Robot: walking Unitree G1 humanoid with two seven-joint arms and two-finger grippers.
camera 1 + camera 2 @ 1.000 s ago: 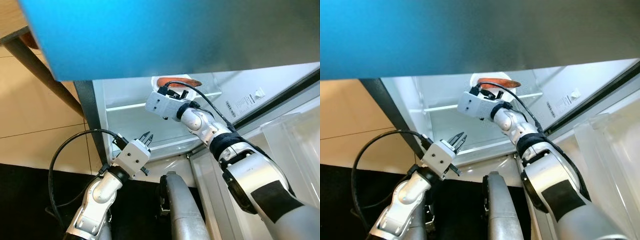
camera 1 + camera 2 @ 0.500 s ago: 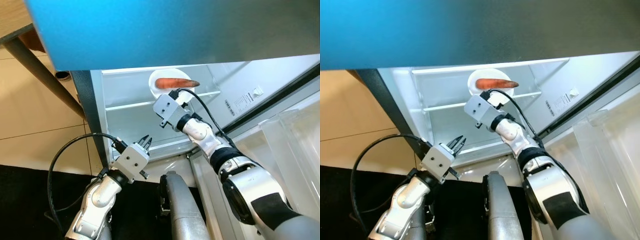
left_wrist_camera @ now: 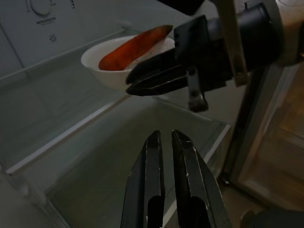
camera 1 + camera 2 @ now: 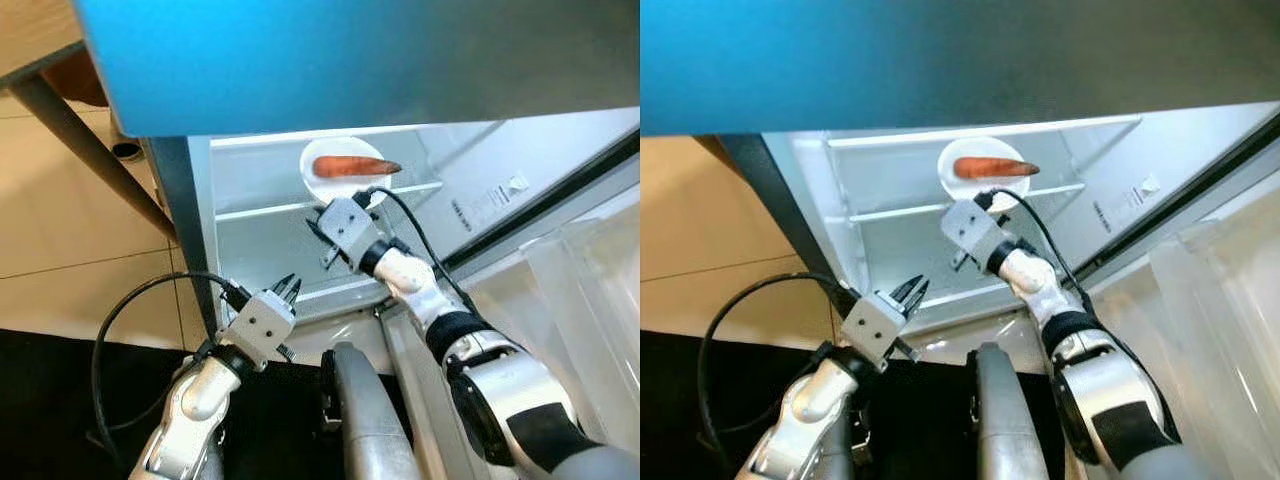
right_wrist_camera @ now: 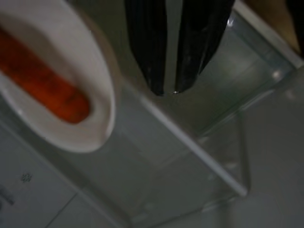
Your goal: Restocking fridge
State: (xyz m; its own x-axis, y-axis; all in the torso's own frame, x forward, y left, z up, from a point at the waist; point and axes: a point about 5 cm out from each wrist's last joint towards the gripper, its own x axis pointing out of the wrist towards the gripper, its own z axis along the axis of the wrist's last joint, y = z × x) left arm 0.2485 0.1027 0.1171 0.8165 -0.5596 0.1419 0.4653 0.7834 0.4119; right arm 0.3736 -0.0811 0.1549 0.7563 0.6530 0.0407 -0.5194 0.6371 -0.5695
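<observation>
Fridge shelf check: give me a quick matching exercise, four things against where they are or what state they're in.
Things:
1. carrot
2. white bowl
3. right claw
4. left claw

Places or states:
A. low at the fridge's front edge, fingers nearly together
B. lying in the bowl
C. empty, just in front of the bowl
D. standing on the upper glass shelf

Pairs: 1-B, 2-D, 3-C, 4-A
</observation>
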